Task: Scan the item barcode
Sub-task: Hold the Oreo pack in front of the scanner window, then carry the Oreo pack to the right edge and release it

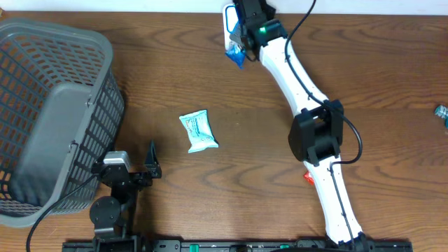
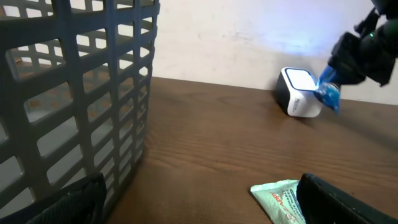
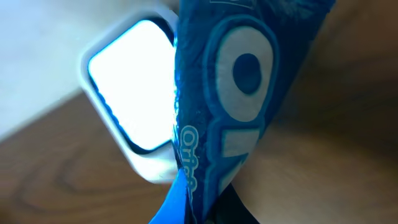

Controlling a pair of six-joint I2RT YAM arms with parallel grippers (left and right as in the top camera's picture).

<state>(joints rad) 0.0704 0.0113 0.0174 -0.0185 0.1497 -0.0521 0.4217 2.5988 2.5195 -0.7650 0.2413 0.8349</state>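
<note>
A blue Oreo packet [image 3: 230, 93] fills the right wrist view, pinched from below by my right gripper [image 3: 217, 211], which is shut on it. Just behind it stands the white barcode scanner [image 3: 127, 93] with its window lit. From overhead the blue packet [image 1: 236, 54] hangs in my right gripper [image 1: 241, 43] right in front of the scanner [image 1: 228, 19] at the table's far edge. The left wrist view shows the same packet [image 2: 329, 94] beside the scanner [image 2: 298, 93]. My left gripper [image 1: 133, 168] rests open near the front edge, holding nothing.
A grey mesh basket [image 1: 49, 112] stands at the left, close to my left gripper. A pale green wipes packet [image 1: 199, 131] lies mid-table; in the left wrist view the wipes packet [image 2: 277, 198] is by the right finger. A small teal item [image 1: 442, 110] lies at the right edge.
</note>
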